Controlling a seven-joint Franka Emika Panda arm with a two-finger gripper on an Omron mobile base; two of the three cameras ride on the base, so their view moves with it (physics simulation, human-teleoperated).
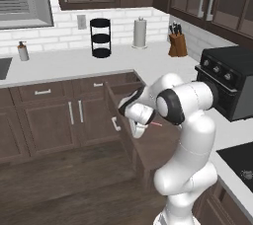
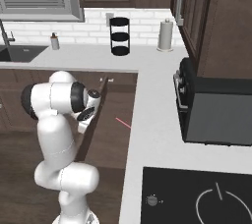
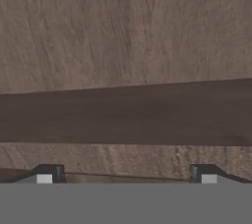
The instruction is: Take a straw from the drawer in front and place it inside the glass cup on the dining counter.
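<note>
One straw (image 2: 123, 123) lies in the pulled-out drawer (image 2: 114, 134), apart from the wide, empty jaws (image 3: 125, 173).

White arm (image 1: 185, 135) folded low, elbow raised, wrist bent downward, gripper (image 3: 126, 176) with fingers spread wide apart, holding nothing

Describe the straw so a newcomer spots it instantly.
Find the L-shaped white counter and the open dark-wood drawer in its inner corner. On the drawer floor lies the straw, a thin pink-red stick, the sole bright item against brown wood.
</note>
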